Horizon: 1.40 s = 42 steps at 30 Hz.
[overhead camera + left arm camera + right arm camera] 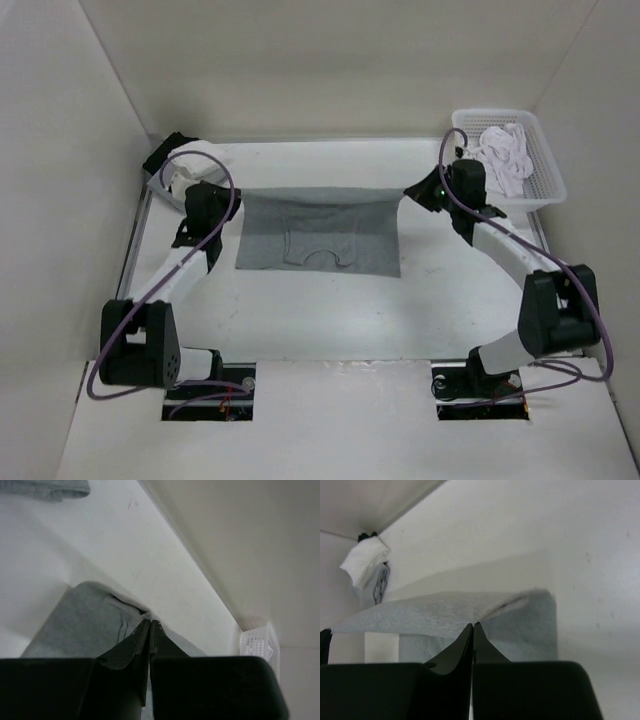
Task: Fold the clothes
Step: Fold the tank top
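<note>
The clothes are one grey T-shirt (320, 225), stretched across the middle of the table with its collar toward the near edge. Its far edge is raised and pulled taut between the two arms. My left gripper (234, 197) is shut on the shirt's far left corner. In the left wrist view, the grey fabric (80, 622) bunches at the closed tips of that gripper (150, 622). My right gripper (408, 190) is shut on the far right corner. In the right wrist view, the cloth (435, 612) rises in a fold to the pinched tips of this gripper (473, 625).
A white basket (548, 180) holding white garments (505, 152) stands at the back right, also seen as a basket (257, 642) from the left wrist. A small stack of cloths (178, 162) lies at the back left. White walls enclose the table on three sides.
</note>
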Each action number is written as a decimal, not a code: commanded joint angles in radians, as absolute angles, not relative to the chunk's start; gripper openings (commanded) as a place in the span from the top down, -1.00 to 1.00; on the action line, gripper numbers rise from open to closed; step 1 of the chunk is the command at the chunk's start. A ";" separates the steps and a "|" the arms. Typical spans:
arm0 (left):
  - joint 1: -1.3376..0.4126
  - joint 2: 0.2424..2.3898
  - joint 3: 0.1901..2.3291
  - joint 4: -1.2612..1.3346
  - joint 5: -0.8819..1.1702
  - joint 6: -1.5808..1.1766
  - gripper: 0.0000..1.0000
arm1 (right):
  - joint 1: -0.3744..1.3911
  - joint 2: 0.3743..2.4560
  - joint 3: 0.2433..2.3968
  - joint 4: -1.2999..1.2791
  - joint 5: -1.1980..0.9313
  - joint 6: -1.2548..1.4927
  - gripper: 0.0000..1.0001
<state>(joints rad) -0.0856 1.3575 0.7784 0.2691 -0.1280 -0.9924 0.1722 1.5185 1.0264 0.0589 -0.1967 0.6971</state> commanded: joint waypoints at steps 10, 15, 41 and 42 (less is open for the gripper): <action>-0.012 0.872 0.350 0.239 -0.043 -1.011 1.00 | 0.197 1.094 0.510 0.206 -0.173 0.768 0.98; 0.065 0.801 0.262 0.196 0.018 -0.983 1.00 | 0.281 1.002 0.399 0.126 -0.108 0.775 0.96; -0.151 0.936 0.287 0.406 -0.018 -0.997 0.48 | 0.260 1.584 0.551 0.416 -0.288 0.883 0.45; -0.163 0.955 0.294 0.426 -0.020 -0.997 0.48 | 0.258 1.597 0.560 0.422 -0.290 0.891 0.60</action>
<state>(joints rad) -0.1352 0.9237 0.2375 0.3004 0.0002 -0.9989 0.2642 1.5623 0.5266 0.3546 -0.2333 0.8513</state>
